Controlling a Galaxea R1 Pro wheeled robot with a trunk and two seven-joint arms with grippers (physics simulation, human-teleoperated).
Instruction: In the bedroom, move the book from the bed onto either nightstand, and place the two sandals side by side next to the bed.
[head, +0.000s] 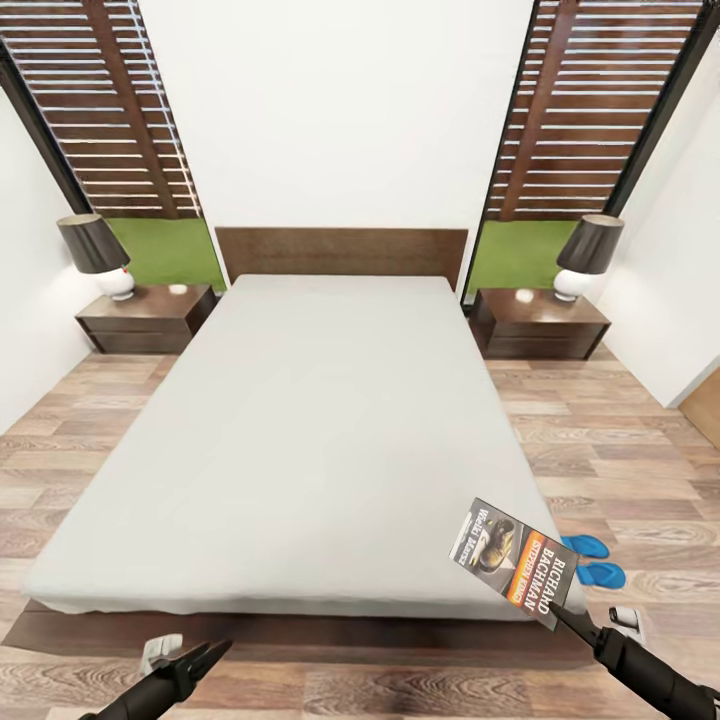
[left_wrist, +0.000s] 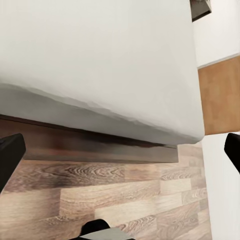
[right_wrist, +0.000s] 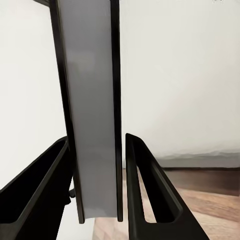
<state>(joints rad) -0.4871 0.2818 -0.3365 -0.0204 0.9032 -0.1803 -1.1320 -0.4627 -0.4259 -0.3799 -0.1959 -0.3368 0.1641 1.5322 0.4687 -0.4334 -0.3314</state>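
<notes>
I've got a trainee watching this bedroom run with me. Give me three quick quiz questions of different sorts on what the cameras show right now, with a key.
1. True or false: the book lies flat on the bed.
2. Multiple choice: the two sandals are (A) on the mattress, (B) on the floor beside the bed's corner, (C) on a nightstand.
3. Fill in: each nightstand carries a ____ with a dark shade.

Key
1. False: the right gripper holds it, lifted above the bed's corner; the right wrist view shows its page edge between the fingers.
2. B
3. lamp

The left gripper is open and empty.
</notes>
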